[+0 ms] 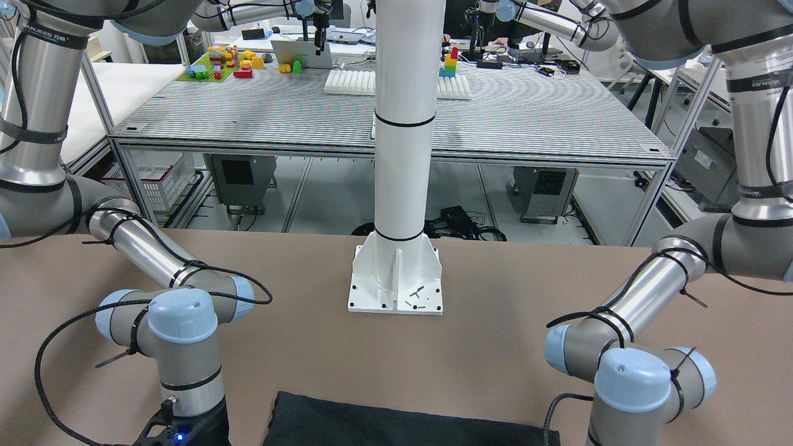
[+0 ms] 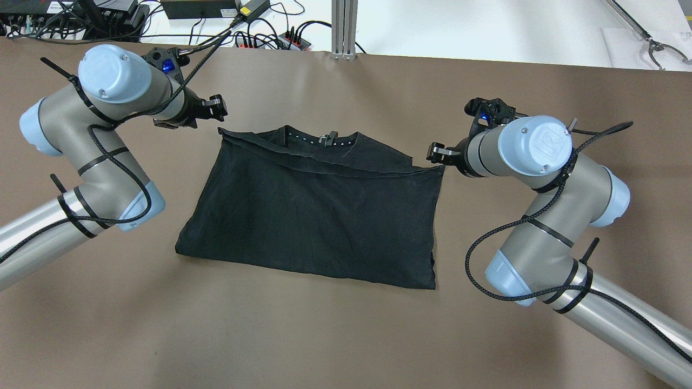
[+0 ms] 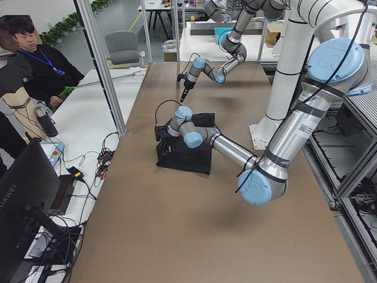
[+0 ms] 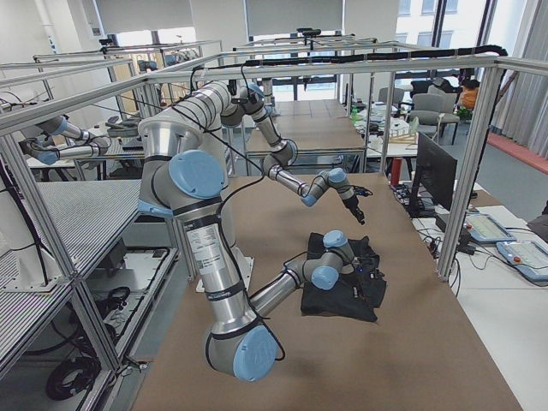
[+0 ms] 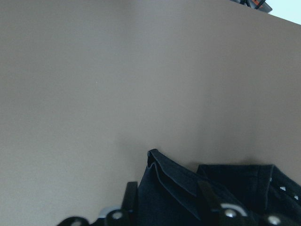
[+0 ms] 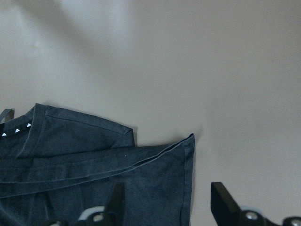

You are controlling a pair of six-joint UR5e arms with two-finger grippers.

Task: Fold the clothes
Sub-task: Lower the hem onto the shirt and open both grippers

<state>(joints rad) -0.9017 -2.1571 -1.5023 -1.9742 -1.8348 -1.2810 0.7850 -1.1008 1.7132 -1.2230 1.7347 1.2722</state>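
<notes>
The clothes [image 2: 313, 210] are one black garment lying flat on the brown table, with an upper layer folded across it and a collar at the far edge. My left gripper [image 2: 215, 109] hovers just beyond its far left corner. In the left wrist view the left gripper [image 5: 167, 184] is open, and the cloth's corner [image 5: 155, 162] lies below the gap between its fingers. My right gripper [image 2: 436, 153] sits by the far right corner. In the right wrist view the right gripper [image 6: 168, 184] is also open over that corner [image 6: 187, 143]. Only the garment's edge [image 1: 396, 424] shows in the front-facing view.
A white pillar [image 1: 403, 124] stands on its base plate [image 1: 396, 288] at the robot's side of the table. Cables and power strips [image 2: 254, 32] lie past the far edge. A person [image 3: 35, 65] sits beside the table, near a monitor [image 3: 29, 194].
</notes>
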